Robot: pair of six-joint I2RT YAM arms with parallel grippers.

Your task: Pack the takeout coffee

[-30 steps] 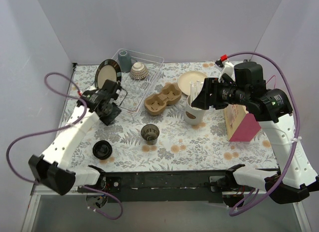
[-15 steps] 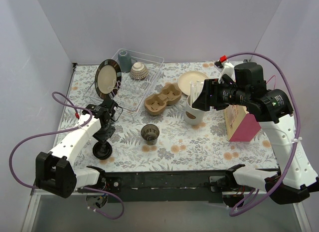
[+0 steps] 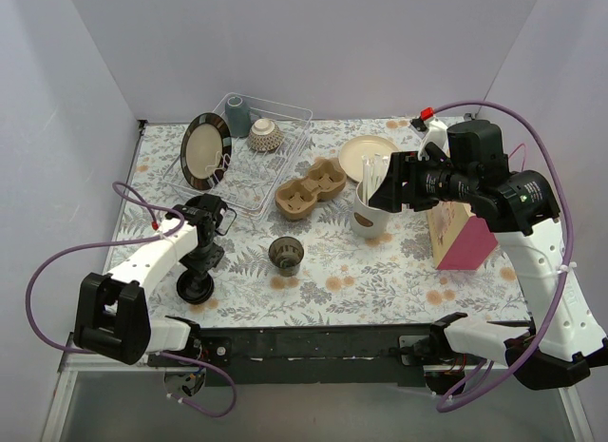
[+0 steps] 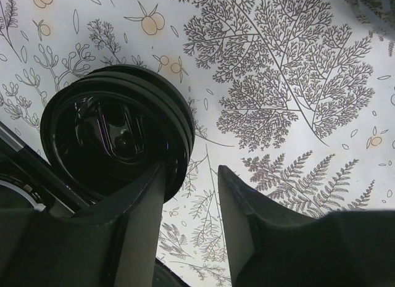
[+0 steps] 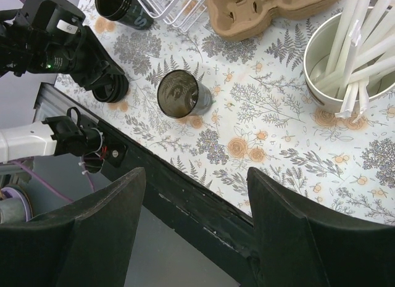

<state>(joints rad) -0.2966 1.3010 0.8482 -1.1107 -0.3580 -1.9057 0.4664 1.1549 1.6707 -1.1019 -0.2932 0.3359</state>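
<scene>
No white paper cup with a black lid shows in any view. A round black plastic lid (image 3: 195, 288) lies near the table's front left, and I see no cup wall under it. My left gripper (image 3: 200, 259) is low beside it and open. In the left wrist view (image 4: 191, 170) its left finger rests against the lid's rim (image 4: 117, 139), with the rim between the jaws. My right gripper (image 3: 383, 183) hangs high over the table's right half, open and empty (image 5: 196, 176). A brown cardboard cup carrier (image 3: 311, 187) sits mid-table, also in the right wrist view (image 5: 271, 9).
A dark open cup (image 3: 285, 254) stands at front centre. A white cup of straws (image 3: 369, 212) stands beside the right gripper. A wire dish rack (image 3: 249, 190) at the back left holds a plate (image 3: 204, 149), a grey cup (image 3: 237, 114) and a bowl (image 3: 263, 133). A pink box (image 3: 459, 235) is on the right.
My left arm has swung from beside the dish rack toward the front left and lowered its gripper next to the black lid. The right arm has hardly moved.
</scene>
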